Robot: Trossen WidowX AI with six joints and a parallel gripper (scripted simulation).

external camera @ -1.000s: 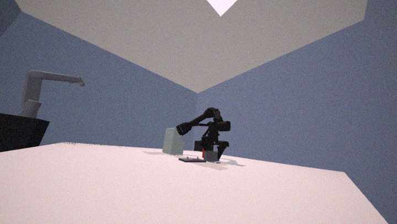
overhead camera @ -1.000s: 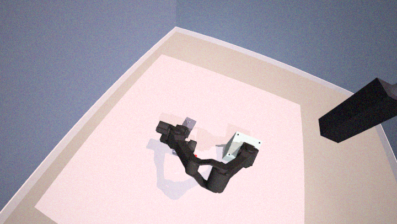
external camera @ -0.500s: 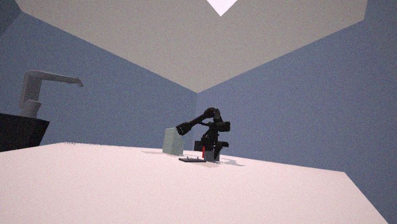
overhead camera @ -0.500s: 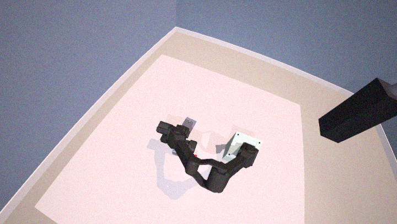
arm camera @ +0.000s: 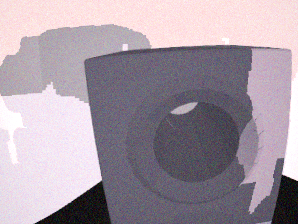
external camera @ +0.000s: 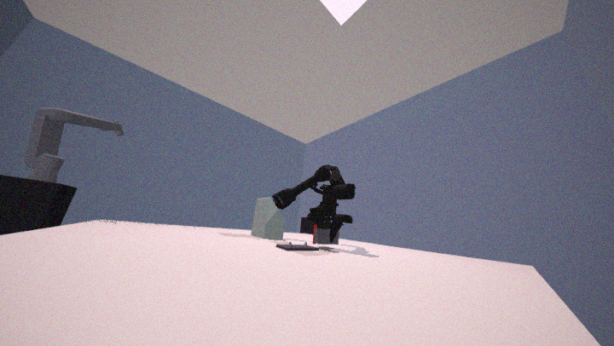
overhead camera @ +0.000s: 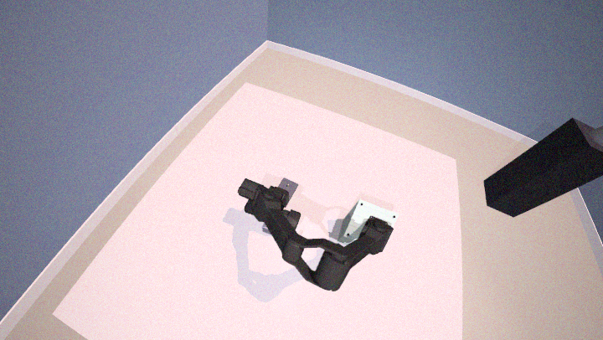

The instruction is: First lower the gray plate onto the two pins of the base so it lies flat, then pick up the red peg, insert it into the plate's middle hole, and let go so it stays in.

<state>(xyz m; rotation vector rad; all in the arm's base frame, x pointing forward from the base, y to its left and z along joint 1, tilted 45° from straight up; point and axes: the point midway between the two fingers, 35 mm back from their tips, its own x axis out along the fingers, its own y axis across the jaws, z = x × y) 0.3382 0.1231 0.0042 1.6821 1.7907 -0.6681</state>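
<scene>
My gripper (external camera: 333, 240) (arm camera: 182, 173), pinching the gray plate (external camera: 323, 235) (arm camera: 112, 125); the red peg upright near the base (overhead camera: 288, 185) (external camera: 296, 247).

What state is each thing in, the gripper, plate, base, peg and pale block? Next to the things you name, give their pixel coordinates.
Gripper (overhead camera: 278, 221) (external camera: 331, 239) (arm camera: 182, 173): shut on the gray plate.
Gray plate (overhead camera: 266, 229) (external camera: 322, 235) (arm camera: 115, 100): gripped, off the base.
Base (overhead camera: 290, 190) (external camera: 296, 248): flat on the table, without the plate on it.
Red peg: upright, not in the plate's middle hole.
Pale block (overhead camera: 375, 208) (external camera: 263, 220): standing on the table.
</scene>
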